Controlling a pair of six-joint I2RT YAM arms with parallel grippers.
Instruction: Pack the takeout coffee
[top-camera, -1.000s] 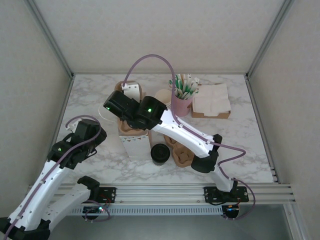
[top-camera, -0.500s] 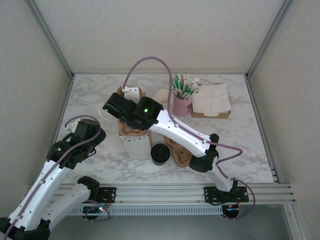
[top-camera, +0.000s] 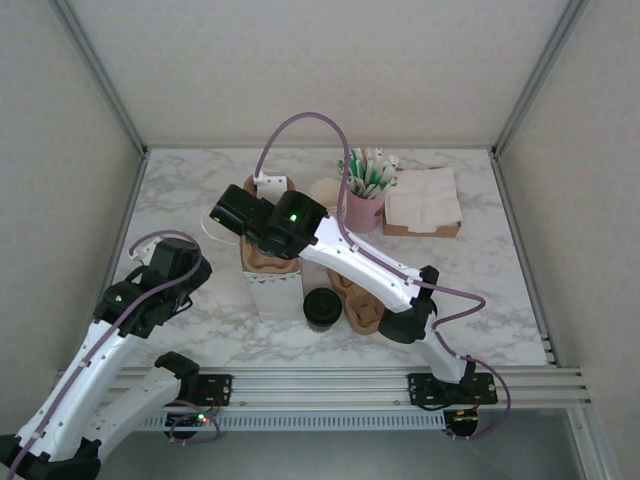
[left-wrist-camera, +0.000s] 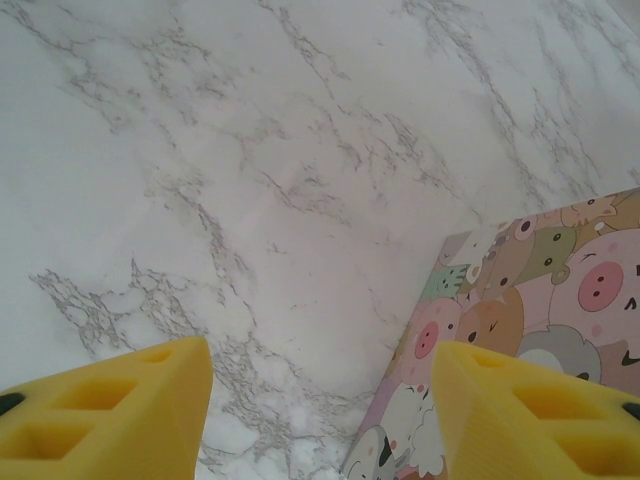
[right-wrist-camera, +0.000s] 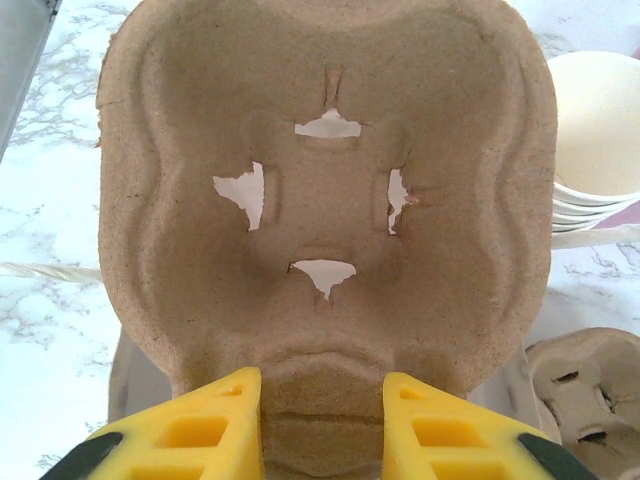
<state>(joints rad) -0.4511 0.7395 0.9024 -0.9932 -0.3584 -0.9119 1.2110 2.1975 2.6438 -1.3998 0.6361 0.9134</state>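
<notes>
The takeout coffee (top-camera: 320, 305), a small cup with a round black lid, stands on the marble just right of the cartoon-print paper bag (top-camera: 276, 296). My right gripper (top-camera: 255, 222) hovers above the bag's top, partly open around the middle ridge of a brown pulp cup carrier (top-camera: 266, 258). In the right wrist view the carrier (right-wrist-camera: 325, 190) lies flat, and the yellow fingers (right-wrist-camera: 210, 425) of the right gripper (right-wrist-camera: 322, 420) are apart around its ridge. My left gripper (top-camera: 190, 262) is left of the bag. It (left-wrist-camera: 320, 400) stands open over bare marble, with the bag's printed side (left-wrist-camera: 530, 300) beside it.
More pulp carriers (top-camera: 362, 308) lie right of the coffee. Right of the bag stand stacked cream paper cups (top-camera: 325, 190), a pink cup of straws (top-camera: 365, 205) and a box of napkins (top-camera: 422, 205). Frame posts and walls enclose the table.
My right gripper has shifted slightly to the right with the carrier. The left arm has stayed put.
</notes>
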